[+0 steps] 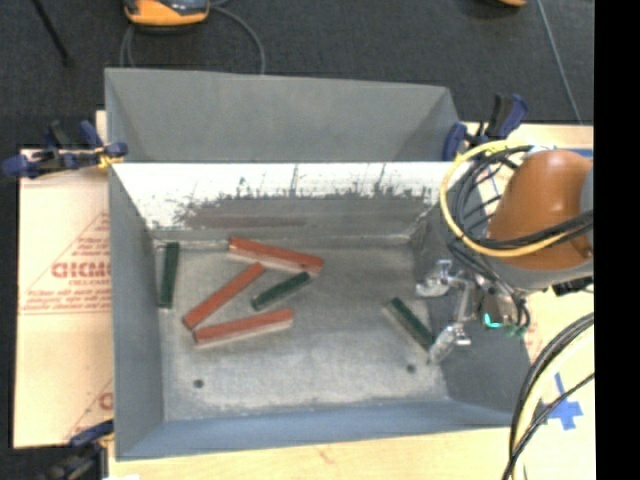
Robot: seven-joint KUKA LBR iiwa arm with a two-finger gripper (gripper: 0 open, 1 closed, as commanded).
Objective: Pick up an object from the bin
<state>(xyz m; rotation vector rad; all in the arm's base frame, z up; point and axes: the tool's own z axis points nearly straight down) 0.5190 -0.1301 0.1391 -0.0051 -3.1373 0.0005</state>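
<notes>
My gripper (441, 313) hangs at the bin's right side, its two metal fingers spread apart with nothing between them. A dark green bar (410, 322) lies slanted on the floor just left of the fingers, its lower end close under the lower fingertip. I cannot tell whether the fingertip touches it.
Three reddish-brown bars (240, 328) lie crossed on the left half of the floor, with a second green bar (281, 290) among them. Another green bar (168, 273) leans along the left wall. The arm's orange cover and cables overhang the right rim.
</notes>
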